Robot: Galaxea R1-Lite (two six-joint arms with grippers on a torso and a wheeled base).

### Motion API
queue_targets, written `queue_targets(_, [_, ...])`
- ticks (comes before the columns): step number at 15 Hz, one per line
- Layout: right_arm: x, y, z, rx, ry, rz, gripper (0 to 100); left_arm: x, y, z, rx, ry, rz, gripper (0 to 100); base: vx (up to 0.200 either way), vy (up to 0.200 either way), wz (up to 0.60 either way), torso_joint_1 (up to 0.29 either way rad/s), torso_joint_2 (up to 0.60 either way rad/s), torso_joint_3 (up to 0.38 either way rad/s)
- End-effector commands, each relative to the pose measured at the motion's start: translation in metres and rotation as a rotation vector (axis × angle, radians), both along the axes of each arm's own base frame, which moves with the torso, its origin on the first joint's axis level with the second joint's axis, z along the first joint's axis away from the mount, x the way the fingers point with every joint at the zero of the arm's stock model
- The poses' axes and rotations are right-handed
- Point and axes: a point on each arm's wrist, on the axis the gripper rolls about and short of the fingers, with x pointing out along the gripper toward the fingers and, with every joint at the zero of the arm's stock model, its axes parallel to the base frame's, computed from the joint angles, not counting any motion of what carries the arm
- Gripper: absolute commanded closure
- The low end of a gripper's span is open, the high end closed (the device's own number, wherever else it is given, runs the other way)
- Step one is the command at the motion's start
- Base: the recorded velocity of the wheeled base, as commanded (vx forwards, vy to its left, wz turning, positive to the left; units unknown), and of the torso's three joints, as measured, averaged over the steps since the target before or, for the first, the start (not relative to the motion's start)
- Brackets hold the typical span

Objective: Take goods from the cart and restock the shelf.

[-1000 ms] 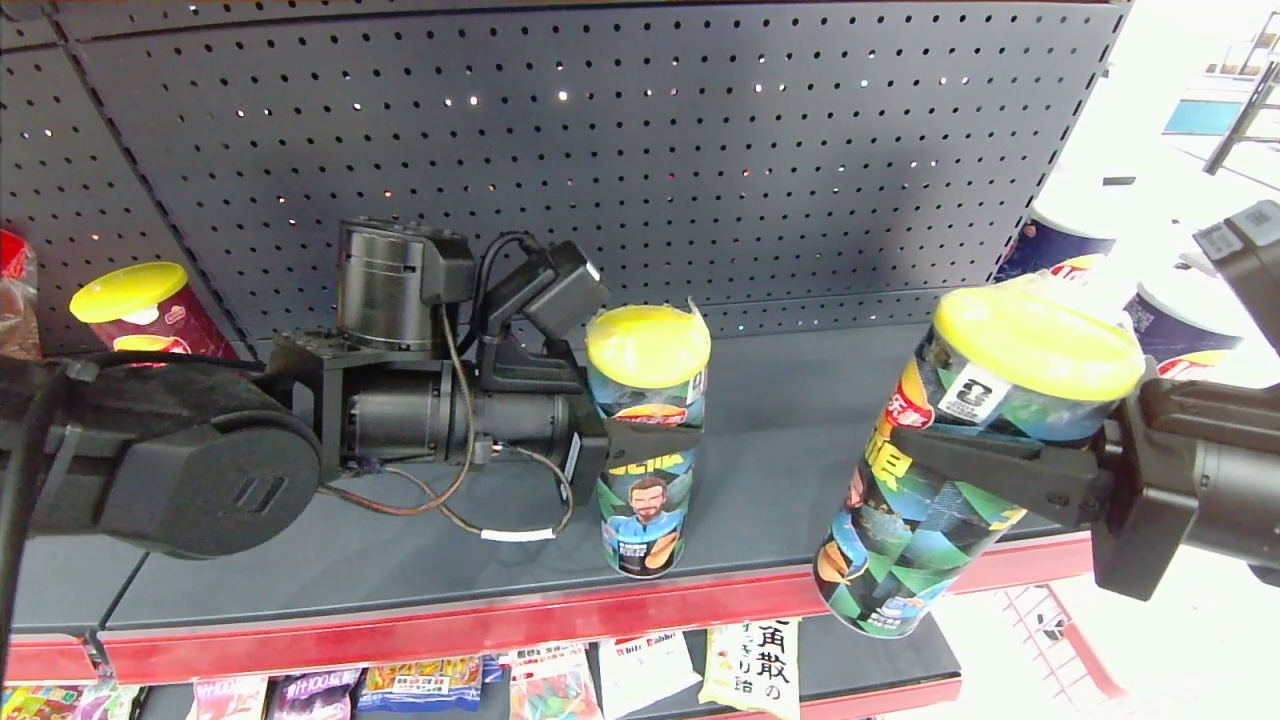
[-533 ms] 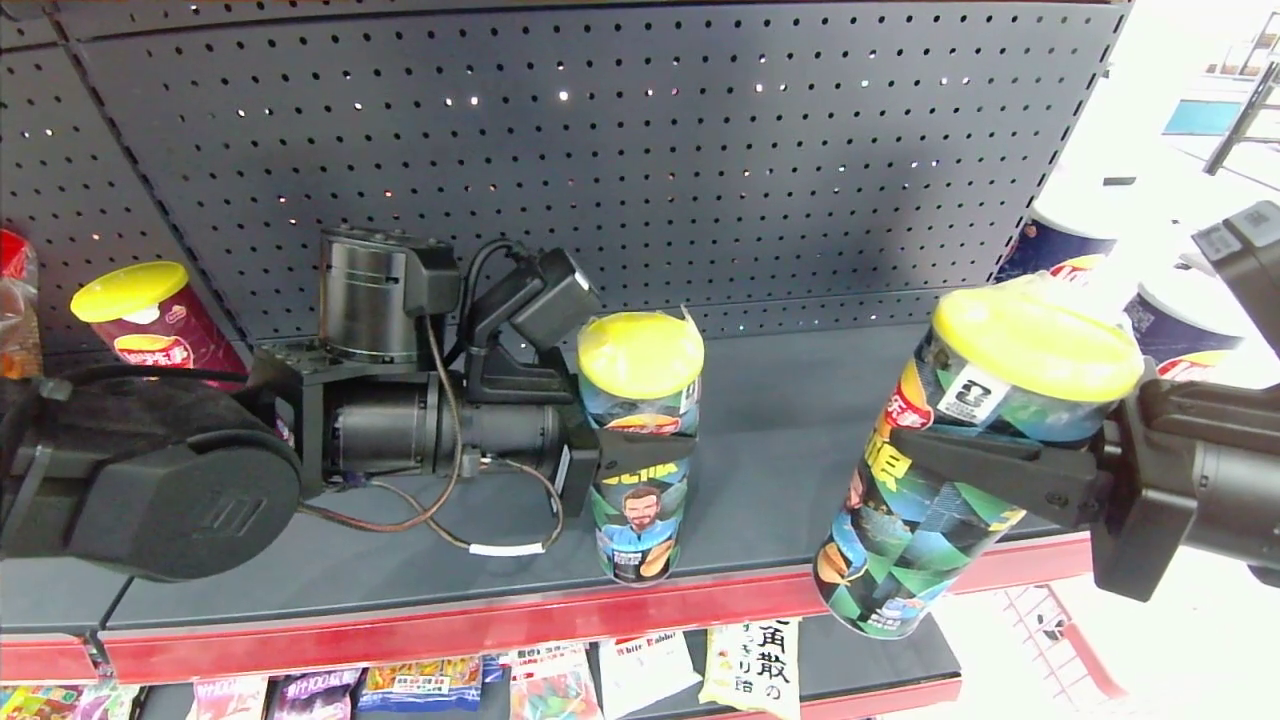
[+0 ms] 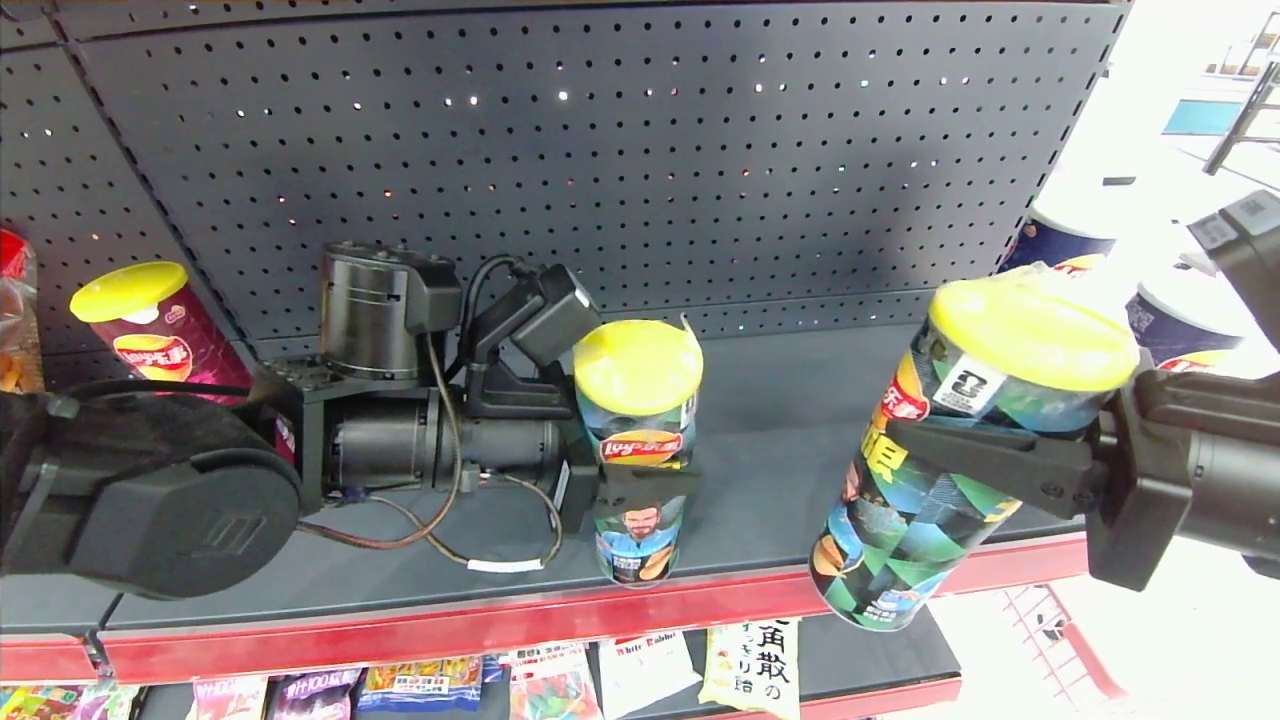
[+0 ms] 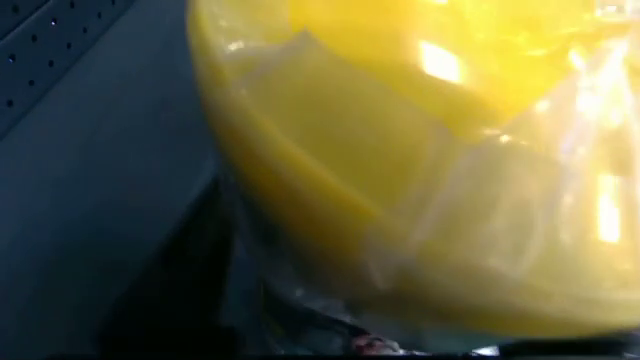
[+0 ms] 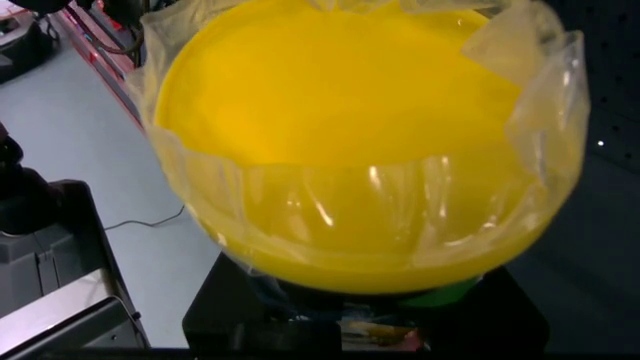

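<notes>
Two cardboard tube cans, glossy printed, carry yellow plastic lids under crinkled clear film. The left can (image 3: 640, 450) stands upright on the grey metal shelf (image 3: 780, 440), base by its red lip (image 3: 450, 625); the left claw (image 3: 645, 482) is opening around its middle, the arm lying level across the shelf from the left. The right can (image 3: 900, 540) tilts, lid up and to the right, base hanging past the lip. The right claw (image 3: 950, 455) grasps it below the lid, the arm reaching in level from the right.
</notes>
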Motion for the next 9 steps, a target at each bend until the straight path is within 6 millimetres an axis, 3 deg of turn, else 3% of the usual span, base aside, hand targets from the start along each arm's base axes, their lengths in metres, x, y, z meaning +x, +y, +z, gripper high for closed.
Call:
queue_targets(1, [0.007, 0.005, 0.003, -0.001, 0.000, 0.001, 100, -0.003, 0.002, -0.002, 0.003, 0.005, 0.001, 0, 0.000, 0.000, 0.00, 0.000, 0.00, 0.000])
queue_targets(5, [0.032, 0.021, 0.008, -0.005, 0.001, 0.008, 100, -0.019, 0.017, -0.008, 0.014, 0.021, 0.012, 0, 0.000, 0.000, 0.00, 0.000, 0.00, 0.000])
queue_targets(9, [0.069, 0.045, 0.003, -0.031, 0.018, 0.012, 100, -0.043, 0.053, -0.014, 0.016, 0.031, 0.079, 0, 0.000, 0.000, 0.00, 0.000, 0.00, 0.000])
